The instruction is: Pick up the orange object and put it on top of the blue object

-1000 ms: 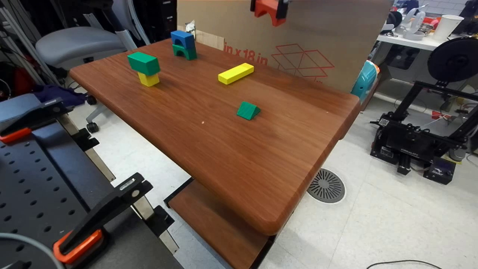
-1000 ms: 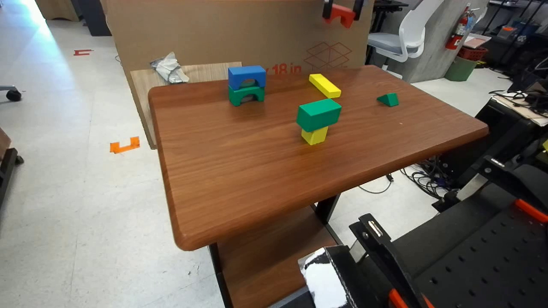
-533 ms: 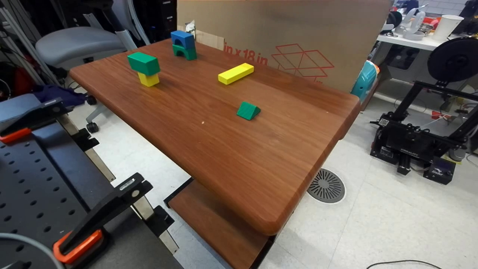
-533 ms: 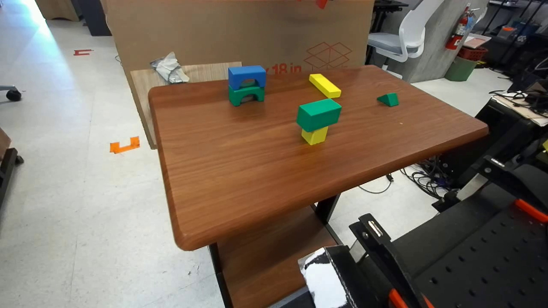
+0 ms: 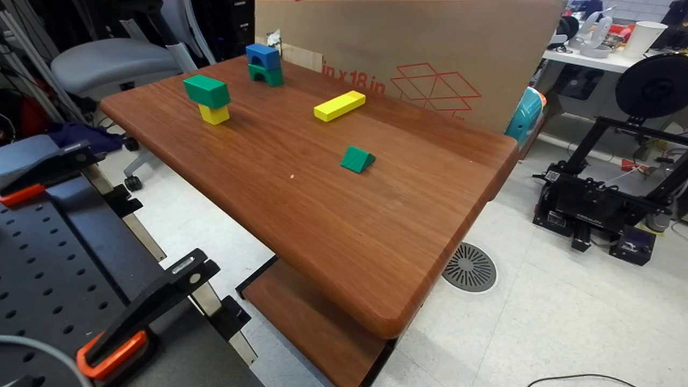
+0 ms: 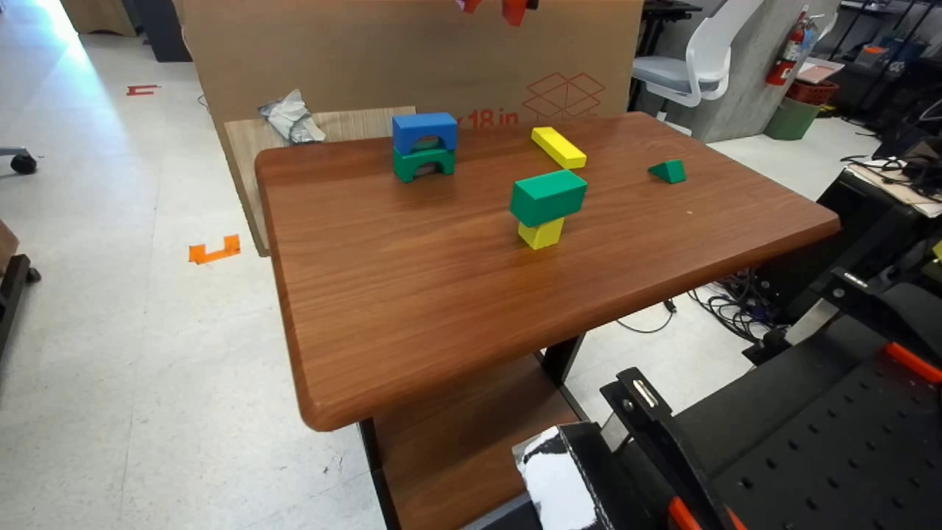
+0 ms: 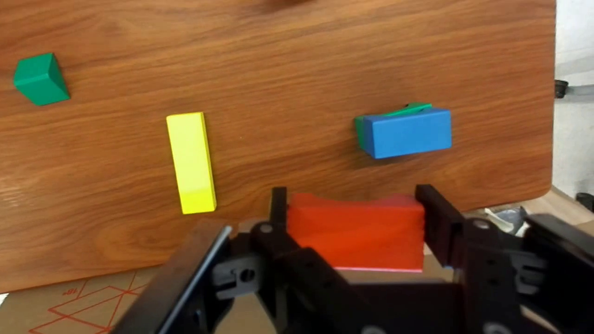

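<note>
The orange object, an orange-red arch block (image 7: 357,234), sits between the black fingers of my gripper (image 7: 351,199) in the wrist view, with its notch facing away from the wrist. The gripper is shut on it and holds it above table height. In an exterior view only the block's lower legs (image 6: 514,10) show at the top edge, with a bit of dark finger. The blue object, a blue arch block, stands on a green arch in both exterior views (image 5: 263,56) (image 6: 425,132). The wrist view shows its top (image 7: 410,134), up and right of the held block.
The green arch (image 6: 425,163) supports the blue block near the table's back edge. A green block (image 6: 548,197) rests on a yellow cube (image 6: 541,234). A yellow bar (image 7: 191,162) and a green wedge (image 7: 41,80) lie on the table (image 6: 412,294). Cardboard (image 6: 353,59) stands behind it.
The gripper has carried the orange block up and out of one exterior view's top edge. In another exterior view it has moved left, toward the blue block's side. The table blocks have not moved.
</note>
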`<state>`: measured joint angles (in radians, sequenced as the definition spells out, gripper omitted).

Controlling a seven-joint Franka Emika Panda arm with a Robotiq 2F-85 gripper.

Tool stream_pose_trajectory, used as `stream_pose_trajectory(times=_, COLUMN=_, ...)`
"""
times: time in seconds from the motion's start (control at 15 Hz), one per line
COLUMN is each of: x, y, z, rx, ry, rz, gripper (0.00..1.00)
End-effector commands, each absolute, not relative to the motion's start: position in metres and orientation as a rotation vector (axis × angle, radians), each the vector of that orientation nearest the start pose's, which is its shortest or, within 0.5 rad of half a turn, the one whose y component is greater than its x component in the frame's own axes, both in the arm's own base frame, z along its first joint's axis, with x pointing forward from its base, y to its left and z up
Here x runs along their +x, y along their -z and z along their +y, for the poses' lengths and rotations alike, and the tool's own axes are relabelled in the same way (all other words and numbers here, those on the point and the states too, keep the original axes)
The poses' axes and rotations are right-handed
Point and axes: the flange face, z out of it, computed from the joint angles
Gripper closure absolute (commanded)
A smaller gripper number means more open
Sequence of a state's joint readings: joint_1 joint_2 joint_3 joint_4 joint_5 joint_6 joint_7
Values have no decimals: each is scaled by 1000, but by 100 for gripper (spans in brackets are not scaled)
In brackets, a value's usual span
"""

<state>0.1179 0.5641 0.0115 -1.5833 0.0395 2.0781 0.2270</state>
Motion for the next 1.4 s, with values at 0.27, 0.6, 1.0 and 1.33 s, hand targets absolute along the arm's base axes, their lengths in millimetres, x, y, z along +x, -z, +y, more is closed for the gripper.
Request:
stream_pose_trajectory(times=0.27, x=652, y=-284, z=125, rx=-3165, ry=-145, rz=67, gripper=56)
stream_pose_trajectory(times=0.6, x=647, y=-277, z=142, rx=-3212, ry=-116, rz=-19, gripper=56)
stream_pose_trajectory(times=1.0, x=641, y=-273, z=161, rx=-3221, ry=-113, rz=-76, gripper=56)
stream_pose_trajectory(times=1.33, x=638, y=-272, z=174, rx=-3208, ry=-119, rz=-96, gripper=56)
